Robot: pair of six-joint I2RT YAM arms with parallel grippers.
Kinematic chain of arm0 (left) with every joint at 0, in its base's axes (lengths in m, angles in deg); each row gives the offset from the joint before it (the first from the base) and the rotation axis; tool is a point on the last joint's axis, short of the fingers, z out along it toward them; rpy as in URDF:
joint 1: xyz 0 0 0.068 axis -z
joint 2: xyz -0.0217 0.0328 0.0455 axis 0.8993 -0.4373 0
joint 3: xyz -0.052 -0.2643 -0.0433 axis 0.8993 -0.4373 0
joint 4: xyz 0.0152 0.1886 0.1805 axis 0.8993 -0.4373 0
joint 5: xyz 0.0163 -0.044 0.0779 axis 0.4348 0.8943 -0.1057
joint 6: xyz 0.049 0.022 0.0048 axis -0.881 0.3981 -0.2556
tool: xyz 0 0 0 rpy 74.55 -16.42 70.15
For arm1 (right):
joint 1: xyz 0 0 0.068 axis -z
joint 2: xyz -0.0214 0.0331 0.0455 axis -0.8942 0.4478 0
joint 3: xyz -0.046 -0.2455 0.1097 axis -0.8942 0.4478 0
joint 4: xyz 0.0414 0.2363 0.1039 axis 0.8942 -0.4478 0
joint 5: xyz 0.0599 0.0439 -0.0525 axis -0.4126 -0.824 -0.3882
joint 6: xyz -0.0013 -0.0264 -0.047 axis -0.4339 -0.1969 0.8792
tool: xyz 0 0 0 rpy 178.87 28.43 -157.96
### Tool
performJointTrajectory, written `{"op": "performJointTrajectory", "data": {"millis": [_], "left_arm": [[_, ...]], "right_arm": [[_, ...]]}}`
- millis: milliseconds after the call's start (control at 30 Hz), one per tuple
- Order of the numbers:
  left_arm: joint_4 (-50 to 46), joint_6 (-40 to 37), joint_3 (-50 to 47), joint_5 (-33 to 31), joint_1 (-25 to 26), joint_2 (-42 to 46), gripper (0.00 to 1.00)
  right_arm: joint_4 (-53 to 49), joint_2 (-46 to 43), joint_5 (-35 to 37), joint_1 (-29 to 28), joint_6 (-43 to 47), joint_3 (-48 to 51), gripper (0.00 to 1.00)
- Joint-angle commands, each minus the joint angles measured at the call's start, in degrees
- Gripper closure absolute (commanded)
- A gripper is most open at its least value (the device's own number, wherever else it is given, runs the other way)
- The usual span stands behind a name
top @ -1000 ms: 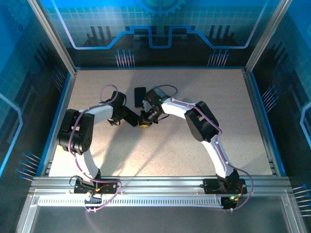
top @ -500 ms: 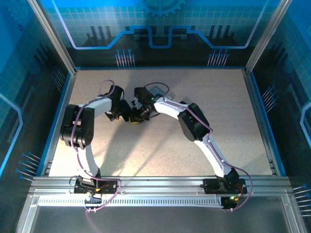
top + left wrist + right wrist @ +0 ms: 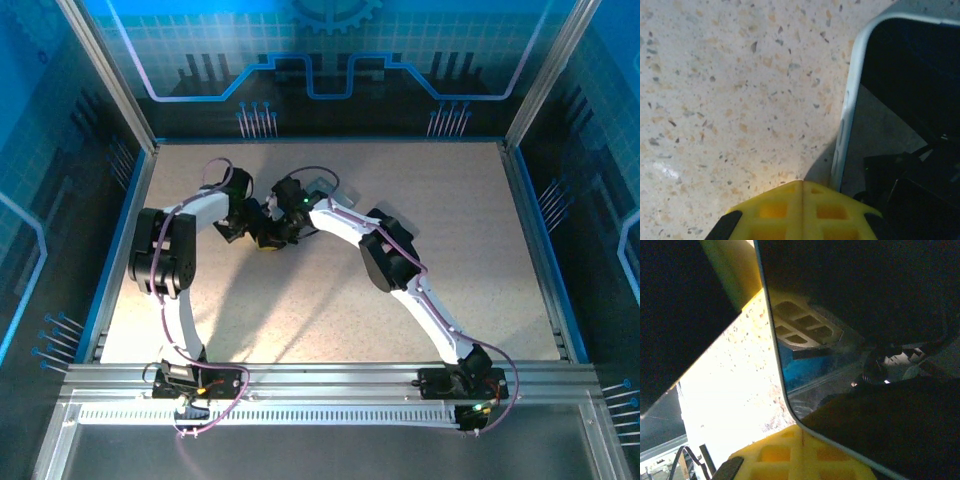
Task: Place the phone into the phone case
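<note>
Both end effectors are pinched shut, holding nothing: the left end effector point(image 3: 802, 187) has its tips at the rim of the phone case point(image 3: 846, 120), and the right end effector point(image 3: 802, 436) is against the phone point(image 3: 865, 300), which looks at least partly in the case, left of centre on the tabletop point(image 3: 730, 90). To seat it, I'd press flat with closed tips along the rim, corner by corner, other arm bracing the case against sliding. Count: one phone, one case, two end effectors.

Surfaces and finishes
A matt, speckled stone-look is seen on the table point(image 3: 715, 100); smooth pale plastic on the phone case point(image 3: 845, 120); mirror gloss on the phone point(image 3: 850, 340).
</note>
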Motion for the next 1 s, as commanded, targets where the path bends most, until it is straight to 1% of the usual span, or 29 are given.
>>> {"op": "performJointTrajectory", "data": {"millis": [0, 200, 333, 433, 600, 767, 867, 967], "left_arm": [[6.67, 2.01, 3.02, -3.01, -3.05, -2.17, 1.00], [5.08, 1.36, 7.26, -5.56, -4.56, -3.82, 1.00], [4.52, 0.69, 9.80, -4.53, -4.52, -5.18, 1.00], [5.02, 0.58, 8.64, -4.39, -4.44, -4.17, 1.00], [5.78, 0.97, 2.72, -4.63, -4.44, 0.19, 1.00], [7.43, 2.29, -3.62, -2.71, -4.49, 3.89, 1.00], [8.37, 3.01, -5.33, -1.77, -4.36, 4.49, 1.00], [8.42, 3.26, -4.97, -1.61, -4.31, 4.06, 1.00]], "right_arm": [[5.88, 3.89, 4.57, -1.12, 1.29, -1.60, 1.00], [6.60, 3.46, 4.26, -0.50, 1.66, -1.16, 1.00], [12.39, -1.18, 3.05, -0.49, 1.25, 6.10, 1.00], [16.07, -4.03, 4.99, -0.14, 1.29, 10.07, 0.97], [14.94, -1.15, 4.59, 0.69, 1.29, 6.35, 0.98], [14.47, 1.49, 4.33, 0.65, 1.06, 3.01, 0.99], [15.56, 1.70, 4.79, 0.62, 0.79, 2.05, 0.99], [15.14, 2.59, 5.05, 0.65, 0.96, -0.20, 0.99]]}}
